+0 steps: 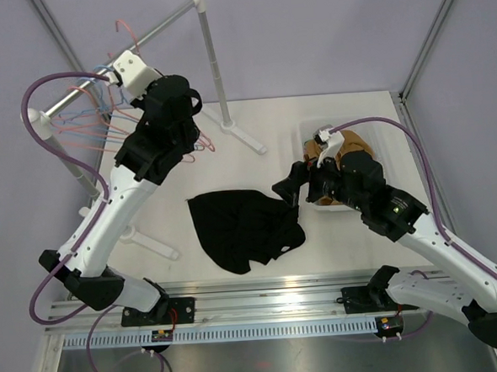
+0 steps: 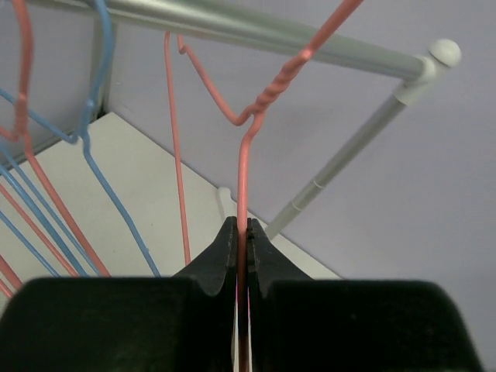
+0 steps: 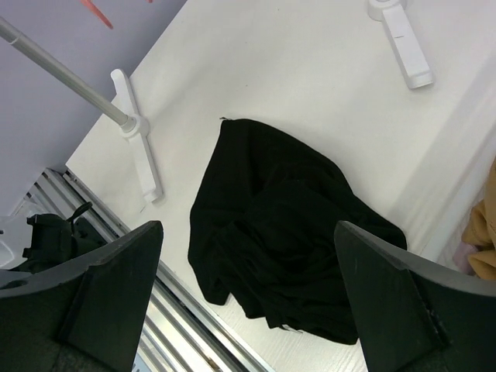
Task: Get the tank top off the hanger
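Open tabletop (image 1: 172,178) around tank top (image 1: 243,228); bin (image 1: 334,209) right, rack foot (image 1: 155,245) left, hangers (image 1: 101,127) crowd rail (image 1: 163,24).

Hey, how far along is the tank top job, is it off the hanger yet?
Done: the black tank top lies crumpled on the table, free of any hanger. In hand: the left gripper is shut on a pink hanger up by the rail; the right gripper hangs open above the garment, holding nothing. Left: probably just letting go of the hanger.
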